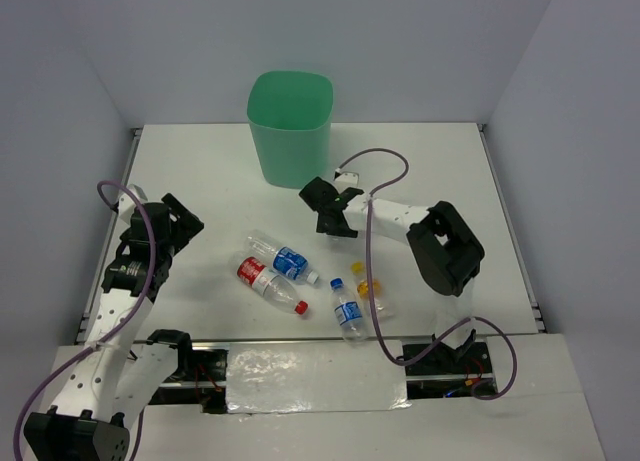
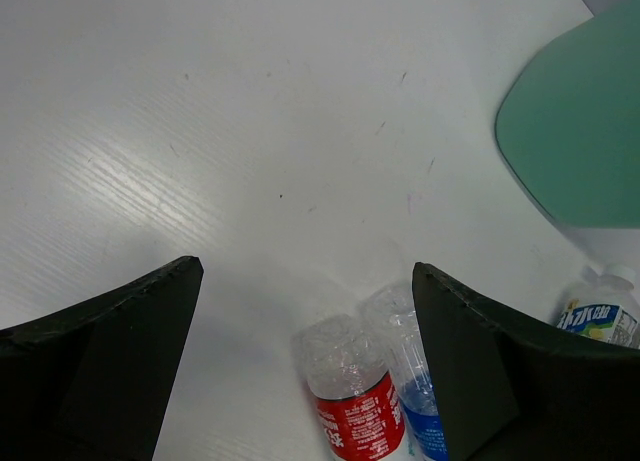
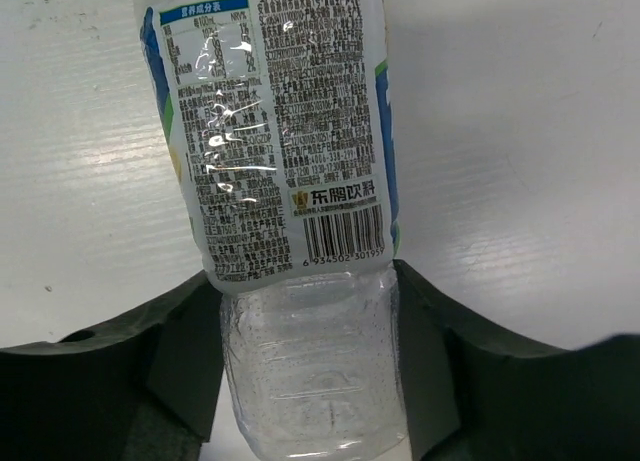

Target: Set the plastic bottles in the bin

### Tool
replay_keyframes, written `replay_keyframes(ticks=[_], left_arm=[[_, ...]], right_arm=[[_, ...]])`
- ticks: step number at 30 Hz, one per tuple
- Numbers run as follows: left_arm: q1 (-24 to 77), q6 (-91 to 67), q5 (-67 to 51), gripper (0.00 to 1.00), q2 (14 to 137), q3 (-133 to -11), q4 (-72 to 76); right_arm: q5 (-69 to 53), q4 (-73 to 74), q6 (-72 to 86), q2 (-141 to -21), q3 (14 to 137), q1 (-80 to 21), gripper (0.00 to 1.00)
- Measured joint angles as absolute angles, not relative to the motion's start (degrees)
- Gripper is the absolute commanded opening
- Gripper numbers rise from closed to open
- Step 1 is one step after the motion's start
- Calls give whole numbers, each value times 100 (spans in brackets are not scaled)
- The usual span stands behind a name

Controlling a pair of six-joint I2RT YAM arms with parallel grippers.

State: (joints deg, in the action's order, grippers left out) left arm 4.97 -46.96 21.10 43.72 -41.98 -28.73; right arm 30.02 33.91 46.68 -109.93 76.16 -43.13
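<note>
A red-labelled bottle (image 1: 262, 277), two blue-labelled bottles (image 1: 290, 262) and an orange-liquid bottle (image 1: 370, 289) lie nearest on the table (image 1: 450, 161). The left gripper (image 2: 305, 271) gapes wide. The right gripper (image 3: 305, 311) clamps a fifth bottle (image 3: 275, 131), its pale label reading 东鹏饮料 over a barcode, near the mint-green bin (image 1: 290, 141)

The pale-labelled bottle (image 3: 290, 131) between my right jaws runs off my right wrist view at the top, so its base shows but not its cap. Most of its small print is too fine for me to read. From overhead I cannot make it out under the jaws. In my left wrist view the red-labelled bottle (image 2: 350, 401) and blue-labelled bottle (image 2: 395, 341) are cut by the lower edge, caps unseen. The bin (image 2: 580, 131) is cropped at the right.
</note>
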Motion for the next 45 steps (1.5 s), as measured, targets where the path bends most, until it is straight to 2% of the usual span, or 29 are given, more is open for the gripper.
replay_keyframes(ticks=[4,6,9,18,21,24,28,32,33,37,45], left_arm=[[497,-4698,2117,99,4375,-4198,-2877],[497,-4698,2117,99,4375,-4198,-2875],[497,-4698,2117,99,4379,-4198,-2873],[497,-4794,2121,99,4810,-4217,-2915],[497,-4821,2110,99,5033,-4335,-2941],[497,-4821,2025,99,5113,-4362,-2893],[497,-4807,1747,99,5129,-4362,-2794],[497,-4786,1365,99,5105,-4268,-2499],[497,-4779,1282,99,5078,-4215,-2440],[502,-4748,1031,99,4989,-4071,-2401],[504,-4687,600,99,4799,-3863,-2421]], right_arm=[[3037,3288,4425,-10796,7575,-4316,44],[3039,3232,4185,-10501,7537,-4316,34],[2950,3159,3621,-9852,7529,-4318,31],[2075,2563,1918,-7378,7286,-4324,34],[1798,2440,1288,-7507,7957,-4324,35],[1684,2305,790,-8252,9148,-4283,36],[1441,2182,285,-9623,10989,-4108,43],[1179,2095,-5,-11006,12543,-3798,55],[1125,2040,-45,-11271,12779,-3730,60],[873,1804,-176,-12114,13294,-3487,100],[685,1815,-311,-12298,13220,-3437,100]])
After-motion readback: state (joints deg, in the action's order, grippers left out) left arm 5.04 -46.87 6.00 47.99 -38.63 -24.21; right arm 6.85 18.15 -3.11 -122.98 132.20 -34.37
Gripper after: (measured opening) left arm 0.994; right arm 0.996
